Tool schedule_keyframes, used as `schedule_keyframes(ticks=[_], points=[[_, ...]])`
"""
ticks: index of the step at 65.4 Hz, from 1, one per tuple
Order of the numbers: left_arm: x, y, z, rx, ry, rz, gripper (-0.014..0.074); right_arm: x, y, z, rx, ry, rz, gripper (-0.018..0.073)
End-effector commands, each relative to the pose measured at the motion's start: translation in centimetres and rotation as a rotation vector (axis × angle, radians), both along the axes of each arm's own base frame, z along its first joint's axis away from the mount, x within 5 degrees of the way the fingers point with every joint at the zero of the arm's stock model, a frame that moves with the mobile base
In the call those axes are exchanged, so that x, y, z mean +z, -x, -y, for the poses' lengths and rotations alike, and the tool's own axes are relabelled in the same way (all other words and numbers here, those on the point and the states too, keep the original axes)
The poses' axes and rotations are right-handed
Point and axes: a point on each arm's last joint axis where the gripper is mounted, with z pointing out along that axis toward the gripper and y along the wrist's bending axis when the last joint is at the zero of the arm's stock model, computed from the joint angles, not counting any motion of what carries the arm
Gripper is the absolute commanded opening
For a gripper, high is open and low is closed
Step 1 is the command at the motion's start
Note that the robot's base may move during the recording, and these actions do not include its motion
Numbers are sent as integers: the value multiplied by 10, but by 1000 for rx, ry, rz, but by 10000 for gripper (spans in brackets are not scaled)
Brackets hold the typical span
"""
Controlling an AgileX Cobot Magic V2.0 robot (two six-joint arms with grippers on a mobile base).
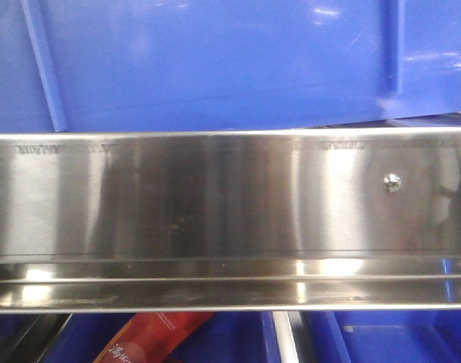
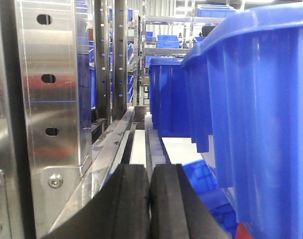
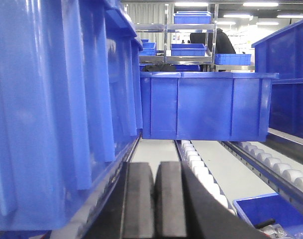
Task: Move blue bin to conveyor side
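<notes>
Blue bin (image 1: 215, 60): fills the upper front view, its long wall facing the robot and its long axis running left to right. It sits just above and behind the stainless-steel rail (image 1: 215, 197).

In the left wrist view the blue bin (image 2: 260, 124) stands to the right of the left fingers (image 2: 131, 199). In the right wrist view the same bin (image 3: 51, 109) stands to the left of the right fingers (image 3: 140, 199). Judgement: the two arms flank it, one outside each end wall, and neither is clearly nearer. I cannot tell whether either one touches the wall.

Conveyor: I cannot tell from any view which part, if any, is the conveyor, so its direction from the bin is unknown.

Neighbour bin (image 3: 206, 104): ahead of the right fingers, across the roller track (image 3: 201, 169).

Slotted steel upright (image 2: 47, 89): close on the left of the left fingers, so there is little room on that side.

Left fingers: pads pressed together, holding nothing. Right fingers: the same.

Judgement: with pads closed flat, the coming move looks like a two-sided squeeze or push on the end walls, not a pinch of the rim.

Screw (image 1: 392, 181): on the right part of the rail.
</notes>
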Motion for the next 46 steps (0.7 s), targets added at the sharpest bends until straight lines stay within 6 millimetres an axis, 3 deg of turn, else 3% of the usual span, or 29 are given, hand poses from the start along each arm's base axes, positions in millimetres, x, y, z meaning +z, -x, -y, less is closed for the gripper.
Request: schedule_keyframes(ticks=[1, 46], points=[[2, 1, 0, -5, -6, 18, -7, 3, 1, 0, -7, 11, 34, -89], [2, 1, 0, -5, -6, 18, -7, 3, 1, 0, -7, 11, 34, -89]])
